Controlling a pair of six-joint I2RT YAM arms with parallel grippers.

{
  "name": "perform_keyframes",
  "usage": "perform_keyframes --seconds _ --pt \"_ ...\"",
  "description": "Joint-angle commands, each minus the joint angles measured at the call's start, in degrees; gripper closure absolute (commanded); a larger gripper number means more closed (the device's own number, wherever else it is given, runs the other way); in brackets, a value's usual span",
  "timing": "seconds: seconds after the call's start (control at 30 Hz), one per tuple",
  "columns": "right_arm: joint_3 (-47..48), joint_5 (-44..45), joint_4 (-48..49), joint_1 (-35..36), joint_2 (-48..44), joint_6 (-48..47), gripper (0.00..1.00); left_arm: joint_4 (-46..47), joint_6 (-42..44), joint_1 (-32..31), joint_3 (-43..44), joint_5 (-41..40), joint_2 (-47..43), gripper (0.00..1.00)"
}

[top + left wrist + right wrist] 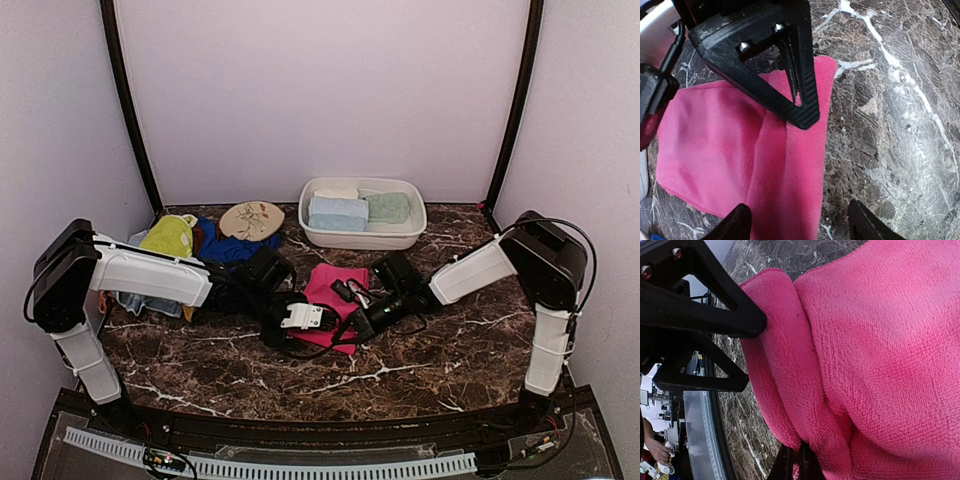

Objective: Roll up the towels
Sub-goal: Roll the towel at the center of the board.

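Note:
A hot pink towel [338,283] lies on the marble table [460,350] in the middle, its near edge folded over into a thick fold [800,165]. My right gripper [796,466] is shut, pinching that folded edge of the pink towel [880,355]; from above it sits at the towel's near right corner [354,318]. My left gripper [800,227] is open, its fingertips [737,225] straddling the fold with the towel between them but not clamped. From above, the left gripper [325,328] meets the right one at the towel's near edge.
A white basin [410,238] at the back holds rolled pale blue [337,213] and mint [388,208] towels. Back left lies a pile with a yellow-green towel [168,235] and a royal blue one [228,250], beside an oval floral disc [251,220].

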Motion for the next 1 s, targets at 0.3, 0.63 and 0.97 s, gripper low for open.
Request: perform_keyframes --seconds 0.3,0.63,0.97 --pt "0.93 -4.59 -8.34 -0.63 2.14 3.02 1.00 -6.34 1.86 -0.97 2.09 1.66 1.57 0.33" --pt "0.37 -7.77 -5.57 -0.66 1.46 7.24 1.00 -3.61 -0.22 -0.88 2.46 0.90 5.11 0.51" --pt "-3.75 -8.84 2.59 -1.10 -0.77 12.21 0.89 -8.36 -2.29 0.81 3.65 5.33 4.98 0.99"
